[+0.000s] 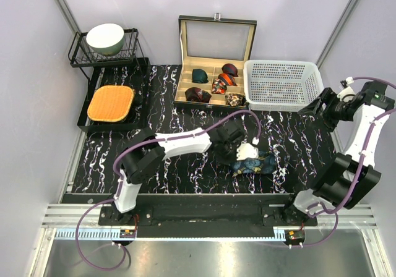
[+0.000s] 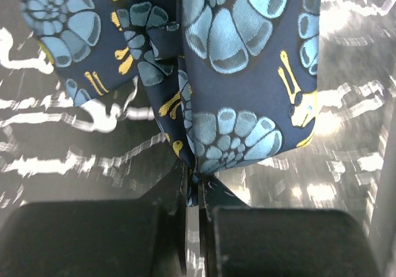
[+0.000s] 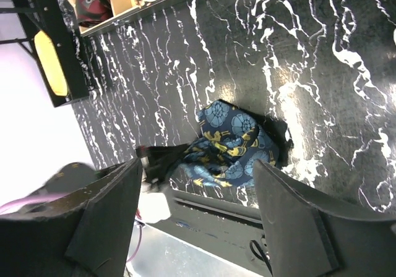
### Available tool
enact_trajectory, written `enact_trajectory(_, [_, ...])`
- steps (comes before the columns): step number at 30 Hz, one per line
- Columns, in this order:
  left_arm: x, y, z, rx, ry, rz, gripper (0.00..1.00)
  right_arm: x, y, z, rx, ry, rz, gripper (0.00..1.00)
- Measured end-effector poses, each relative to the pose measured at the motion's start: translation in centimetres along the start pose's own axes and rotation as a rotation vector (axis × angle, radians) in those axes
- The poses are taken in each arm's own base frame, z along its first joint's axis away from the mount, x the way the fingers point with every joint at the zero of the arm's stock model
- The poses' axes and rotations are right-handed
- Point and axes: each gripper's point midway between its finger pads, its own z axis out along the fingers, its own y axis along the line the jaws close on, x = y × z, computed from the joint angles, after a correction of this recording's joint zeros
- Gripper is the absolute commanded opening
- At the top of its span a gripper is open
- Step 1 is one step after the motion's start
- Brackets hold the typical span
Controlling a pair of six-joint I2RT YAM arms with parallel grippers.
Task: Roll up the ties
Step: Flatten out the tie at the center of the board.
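A dark navy tie with teal-and-gold pattern lies bunched in a loose heap on the black marbled table, near its front edge. My left gripper reaches in from the left and is shut on it. The left wrist view shows a fold of the tie pinched between the jaws of the left gripper. My right gripper hovers high at the right, beside the basket, and is open. In the right wrist view, the right gripper holds nothing, and the tie lies far below it.
An open black box at the back holds coiled ties: green, red-orange and maroon. A white basket stands to its right. At the back left are a wire rack with a bowl and an orange mat.
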Motion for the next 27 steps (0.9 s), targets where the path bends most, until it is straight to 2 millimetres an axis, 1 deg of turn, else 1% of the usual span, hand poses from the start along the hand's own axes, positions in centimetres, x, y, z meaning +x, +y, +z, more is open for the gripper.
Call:
enact_trajectory(2, [-1.1, 0.1, -2.3, 0.009, 0.015, 0.01, 0.0, -0.1, 0.0, 0.3, -0.019, 0.01, 0.003, 0.75])
enact_trajectory(4, [-3.8, 0.9, -5.3, -0.01, -0.017, 0.034, 0.0, -0.1, 0.1, 0.6, -0.04, 0.02, 0.008, 0.74])
enact_trajectory(5, [-5.8, 1.5, -7.2, -0.034, -0.055, 0.055, 0.0, -0.2, 0.1, 0.7, -0.05, 0.023, 0.009, 0.74])
enact_trajectory(7, [-9.4, 2.2, -11.9, -0.097, -0.146, 0.11, 0.0, -0.2, 0.2, 0.9, -0.065, 0.031, 0.011, 0.74])
enact_trajectory(8, [-10.6, 2.3, -14.4, -0.13, -0.19, 0.135, 0.0, -0.2, 0.2, 1.0, -0.072, 0.034, 0.011, 0.73])
enact_trajectory(9, [-11.2, 2.0, -16.8, -0.157, -0.225, 0.157, 0.0, -0.2, 0.2, 1.0, -0.078, 0.036, 0.01, 0.74])
enact_trajectory(10, [-11.2, 1.6, -18.8, -0.178, -0.248, 0.175, 0.0, -0.2, 0.2, 1.1, -0.082, 0.039, 0.008, 0.74])
enact_trajectory(11, [-10.7, 1.2, -20.5, -0.193, -0.263, 0.185, 0.0, -0.2, 0.2, 1.2, -0.087, 0.043, 0.006, 0.74])
enact_trajectory(12, [-9.5, 0.9, -21.5, -0.205, -0.266, 0.19, 0.0, -0.2, 0.2, 1.3, -0.091, 0.047, 0.005, 0.73])
enact_trajectory(13, [-7.5, 0.7, -22.2, -0.211, -0.246, 0.18, 0.0, -0.1, 0.1, 1.3, -0.096, 0.052, 0.003, 0.73])
enact_trajectory(14, [-5.1, 0.5, -22.2, -0.206, -0.208, 0.163, 0.0, -0.1, 0.1, 1.4, -0.099, 0.057, -0.001, 0.73])
enact_trajectory(16, [-0.1, 0.8, -21.1, -0.195, -0.128, 0.106, 0.0, 0.0, -0.1, 1.6, -0.105, 0.067, -0.007, 0.71])
enact_trajectory(17, [3.0, 0.8, -20.1, -0.173, -0.072, 0.061, 0.0, 0.2, -0.2, 1.7, -0.106, 0.075, -0.009, 0.69])
enact_trajectory(18, [6.9, 0.7, -19.0, -0.14, -0.004, 0.0, 0.0, 0.3, -0.3, 1.7, -0.107, 0.084, -0.012, 0.68])
enact_trajectory(19, [9.2, 0.5, -18.3, -0.12, 0.038, -0.04, 0.0, 0.6, -0.2, 1.9, -0.109, 0.097, -0.021, 0.68])
enact_trajectory(20, [12.0, 0.2, -17.8, -0.098, 0.083, -0.083, 0.0, 0.8, -0.2, 2.1, -0.111, 0.11, -0.033, 0.67])
enact_trajectory(21, [14.4, -0.1, -17.7, -0.084, 0.116, -0.12, 0.0, 1.1, -0.1, 2.2, -0.112, 0.126, -0.047, 0.67])
enact_trajectory(22, [16.2, -0.4, -17.8, -0.08, 0.136, -0.144, 0.0, 1.7, 0.1, 2.7, -0.111, 0.152, -0.076, 0.67])
enact_trajectory(24, [18.6, -1.1, -18.5, -0.09, 0.149, -0.141, 0.0, 3.3, 1.3, 4.0, -0.106, 0.228, -0.171, 0.67])
enact_trajectory(27, [19.9, -2.3, -19.5, -0.126, 0.14, -0.06, 0.0, 6.9, 4.2, 6.7, -0.106, 0.365, -0.369, 0.67])
